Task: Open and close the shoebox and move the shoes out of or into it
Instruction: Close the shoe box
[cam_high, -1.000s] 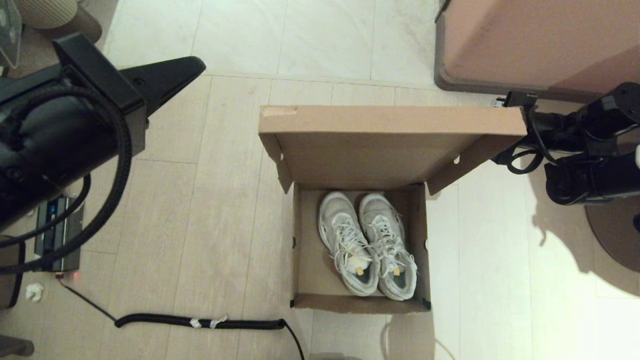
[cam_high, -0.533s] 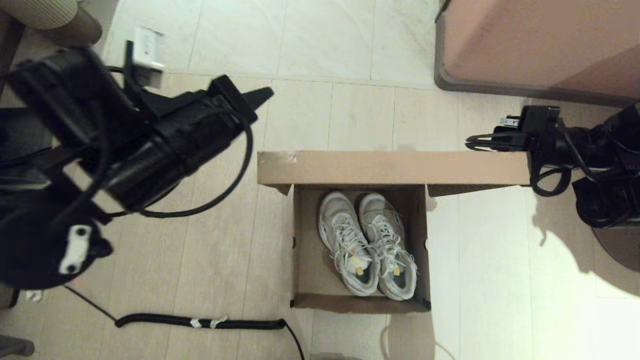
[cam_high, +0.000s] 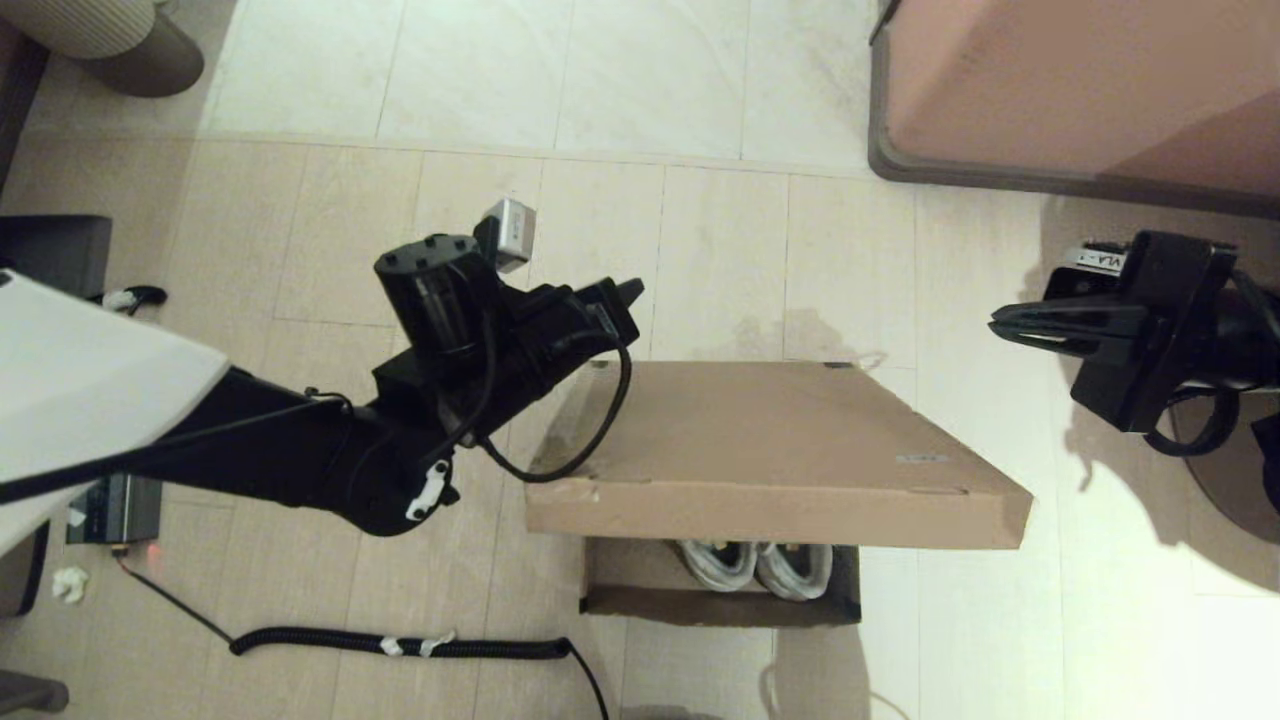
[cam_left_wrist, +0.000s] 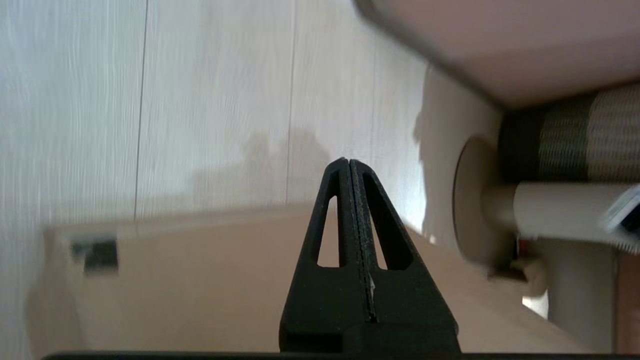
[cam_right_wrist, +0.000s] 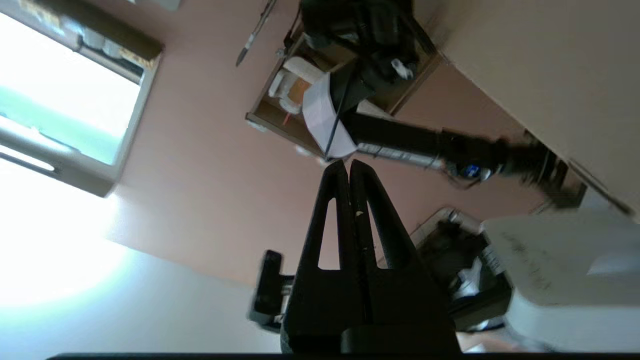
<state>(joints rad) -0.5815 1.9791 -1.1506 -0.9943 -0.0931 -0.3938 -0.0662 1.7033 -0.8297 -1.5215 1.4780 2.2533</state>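
At the left of the head view the left arm reaches in from the lower left, its left gripper (cam_high: 628, 292) just above the centre of the frame, at the far left corner of the lid; its 2 fingers are pressed together with nothing between them, as the left wrist view (cam_left_wrist: 348, 165) confirms. In the middle, the shoebox (cam_high: 720, 600) sits on the pale floor (cam_high: 330, 180) with its flap lid (cam_high: 770, 450) tilted down over most of the opening. Only the heels of the 2 white shoes (cam_high: 755, 565) show in the gap along the lower edge. At the right edge, the right gripper (cam_high: 995, 325) hangs clear of the box, fingers closed on nothing (cam_right_wrist: 348, 167). A pink-brown furniture block (cam_high: 1080, 90) fills the upper right.
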